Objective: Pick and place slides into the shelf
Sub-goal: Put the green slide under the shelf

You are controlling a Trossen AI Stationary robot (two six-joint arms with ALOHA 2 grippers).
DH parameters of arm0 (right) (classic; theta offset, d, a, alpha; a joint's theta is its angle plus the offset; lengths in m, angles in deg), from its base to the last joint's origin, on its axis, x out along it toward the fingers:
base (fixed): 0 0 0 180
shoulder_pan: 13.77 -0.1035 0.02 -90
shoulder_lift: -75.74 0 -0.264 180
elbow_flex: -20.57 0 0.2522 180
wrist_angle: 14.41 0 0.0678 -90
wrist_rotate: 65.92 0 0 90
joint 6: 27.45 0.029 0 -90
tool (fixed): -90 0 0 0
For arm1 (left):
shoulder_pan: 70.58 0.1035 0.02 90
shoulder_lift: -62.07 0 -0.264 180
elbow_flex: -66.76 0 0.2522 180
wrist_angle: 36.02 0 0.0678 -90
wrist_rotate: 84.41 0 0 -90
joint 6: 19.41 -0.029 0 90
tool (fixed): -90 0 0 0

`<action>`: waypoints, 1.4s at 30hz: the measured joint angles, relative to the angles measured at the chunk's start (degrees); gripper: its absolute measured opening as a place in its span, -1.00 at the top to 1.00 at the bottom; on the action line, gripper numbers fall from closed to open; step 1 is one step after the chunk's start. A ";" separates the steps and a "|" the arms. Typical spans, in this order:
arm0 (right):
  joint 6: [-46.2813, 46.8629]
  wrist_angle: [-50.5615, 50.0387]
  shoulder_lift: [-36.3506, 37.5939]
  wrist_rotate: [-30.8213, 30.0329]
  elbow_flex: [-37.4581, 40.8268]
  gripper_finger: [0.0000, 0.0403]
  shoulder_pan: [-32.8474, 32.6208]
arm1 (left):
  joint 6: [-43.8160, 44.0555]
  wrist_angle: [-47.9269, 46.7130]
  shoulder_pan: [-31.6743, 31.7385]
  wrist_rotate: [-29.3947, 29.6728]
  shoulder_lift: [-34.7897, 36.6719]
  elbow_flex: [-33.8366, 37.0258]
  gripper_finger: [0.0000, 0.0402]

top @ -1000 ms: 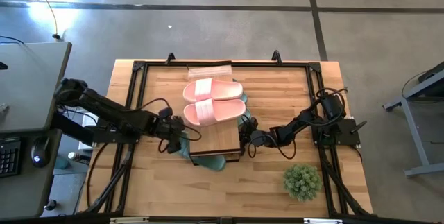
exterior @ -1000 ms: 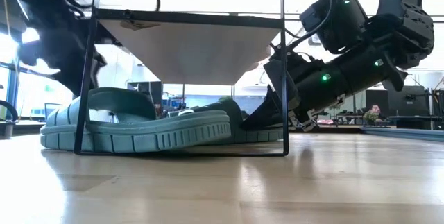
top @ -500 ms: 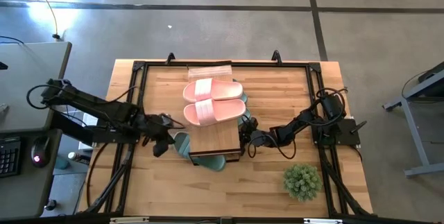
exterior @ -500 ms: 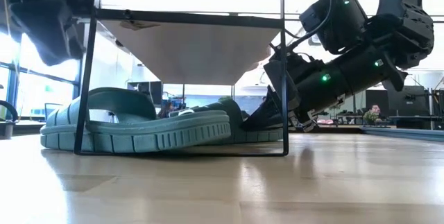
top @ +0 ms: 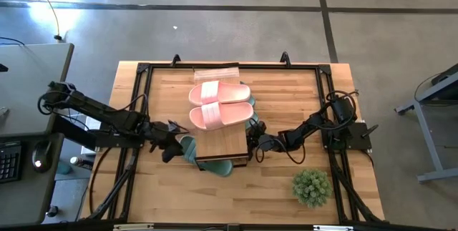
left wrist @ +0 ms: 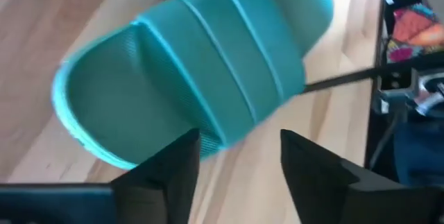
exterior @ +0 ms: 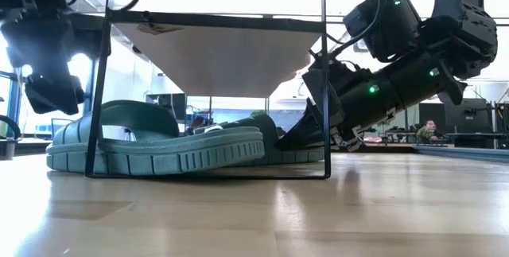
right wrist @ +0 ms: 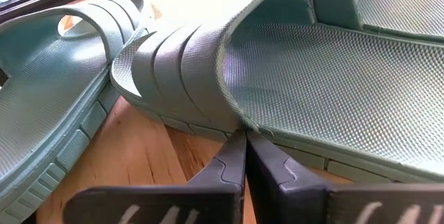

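Note:
The shelf [top: 223, 139] stands mid-table with two pale pink slides [top: 220, 104] on its wooden top. Sage-green slides lie on the table under it; one [top: 187, 147] sticks out at the shelf's left side and at its near end. My left gripper [top: 172, 142] hovers open just left of the left green slide [left wrist: 201, 64], its fingers [left wrist: 177, 165] short of the slide's edge. My right gripper [top: 254, 145] is shut at the shelf's right side, low by the shelf's leg [exterior: 326, 90], against a green slide [right wrist: 291, 64]. My right gripper presses its shut fingertips [right wrist: 236, 148] against the side of a green slide's sole, where the ribbed strap meets it [right wrist: 232, 121]. It comes from the table's right, slanting down. The slide lies flat on the table under the shelf.
A small green potted plant [top: 311, 186] stands near the table's front right. A black tube frame [top: 139, 95] runs around the tabletop. A pale flat board [top: 216, 72] lies beyond the shelf's far end. Bare wood shows at the near left.
My left gripper has drawn back from the left green slide toward the table's left edge, rolled its wrist, then come a little back toward the slide, and it has opened. The slide lies flat, half under the shelf. My right gripper has kept still.

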 joint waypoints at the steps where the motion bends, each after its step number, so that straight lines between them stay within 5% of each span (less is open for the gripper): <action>1: 0.36 0.00 0.00 0.01 0.00 1.00 0.00 | 0.57 0.25 0.02 0.30 0.00 0.26 0.04; 8: 1.03 -0.04 0.00 0.04 0.00 1.00 0.00 | 4.02 0.79 0.02 1.22 -1.38 1.04 -0.11; 31: 0.90 -0.74 0.04 0.08 0.00 1.00 0.00 | 2.73 17.97 0.01 -0.31 -16.70 1.03 -0.02; 36: 1.77 -1.24 0.04 0.07 0.00 1.00 0.00 | 2.47 17.97 -0.02 -0.72 -17.25 1.01 0.18; 42: 2.43 -1.95 0.04 -0.11 0.00 1.00 0.00 | 1.77 17.60 -0.01 -0.82 -17.25 0.98 0.71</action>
